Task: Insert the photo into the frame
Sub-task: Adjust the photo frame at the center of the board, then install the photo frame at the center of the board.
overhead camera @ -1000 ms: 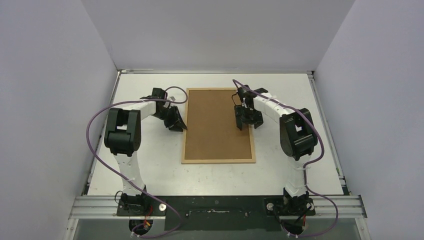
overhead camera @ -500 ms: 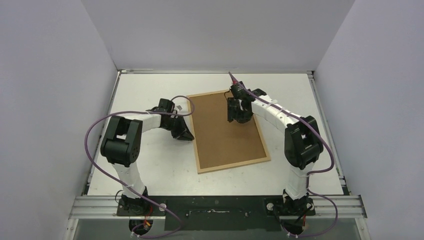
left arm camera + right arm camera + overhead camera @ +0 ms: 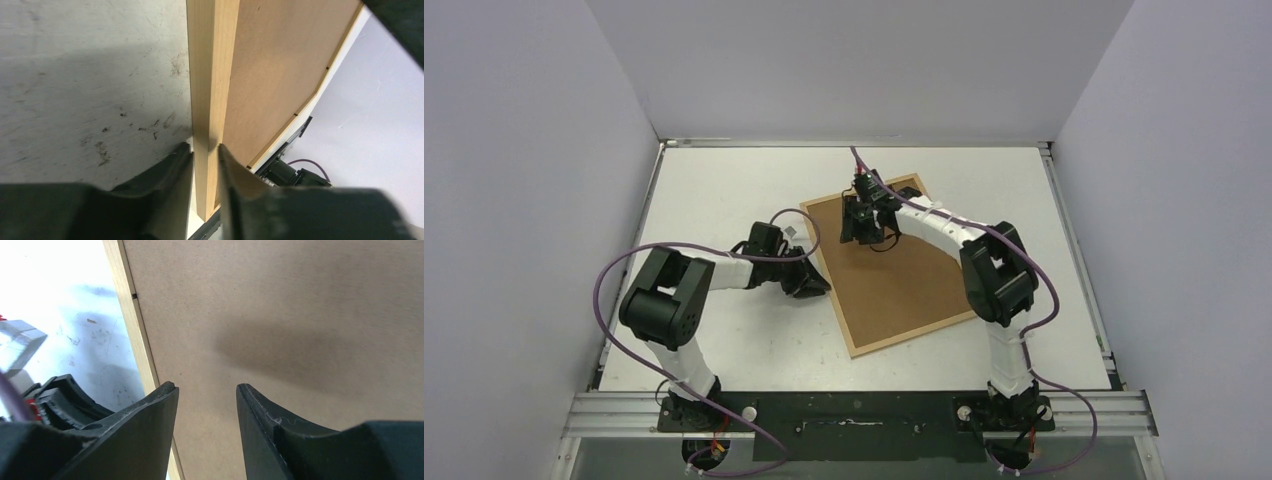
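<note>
The frame [image 3: 916,335], thin light wood, lies skewed on the table with its brown backing panel [image 3: 904,275] facing up. My left gripper [image 3: 822,288] is shut on the frame's left strip [image 3: 207,75], one finger on each side of the wood, near its middle. My right gripper [image 3: 864,232] stands open just above the backing panel [image 3: 280,315] near its far left part, with nothing between its fingers [image 3: 207,387]. The frame's strip [image 3: 132,325] runs just left of it. The photo is out of view.
The white table [image 3: 724,190] is scuffed and walled by grey panels on three sides. A metal rail [image 3: 854,410] with both arm bases runs along the near edge. Purple cables loop from each arm.
The frame has turned counterclockwise, its near end swinging right. My left gripper moved nearer and right with the strip. My right gripper shifted left over the panel and its jaws narrowed.
</note>
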